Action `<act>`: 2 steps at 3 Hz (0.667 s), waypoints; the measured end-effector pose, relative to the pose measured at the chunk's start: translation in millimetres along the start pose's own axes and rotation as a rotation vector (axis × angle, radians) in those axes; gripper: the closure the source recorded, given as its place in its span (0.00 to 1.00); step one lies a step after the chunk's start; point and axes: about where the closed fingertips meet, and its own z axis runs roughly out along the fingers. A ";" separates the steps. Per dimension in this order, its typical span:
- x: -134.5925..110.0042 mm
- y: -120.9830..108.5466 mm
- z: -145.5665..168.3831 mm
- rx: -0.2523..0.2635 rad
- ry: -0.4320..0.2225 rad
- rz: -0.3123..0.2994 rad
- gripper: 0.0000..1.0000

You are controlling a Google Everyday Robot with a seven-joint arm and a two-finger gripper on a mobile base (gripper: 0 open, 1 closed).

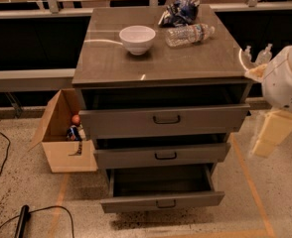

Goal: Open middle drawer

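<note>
Up right of the middle drawer (162, 156) hovers the gripper (256, 54), its jaws open.

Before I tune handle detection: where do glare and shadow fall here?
Camera view: glare streaks the cabinet top left of the bowl; shadow fills the gap above the middle drawer; the pincer, by the top's right edge, is brightly lit.
</note>
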 end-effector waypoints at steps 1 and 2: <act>4.0 14.2 59.7 0.001 -0.037 -0.083 0.00; 8.1 26.6 121.4 -0.018 -0.085 -0.105 0.00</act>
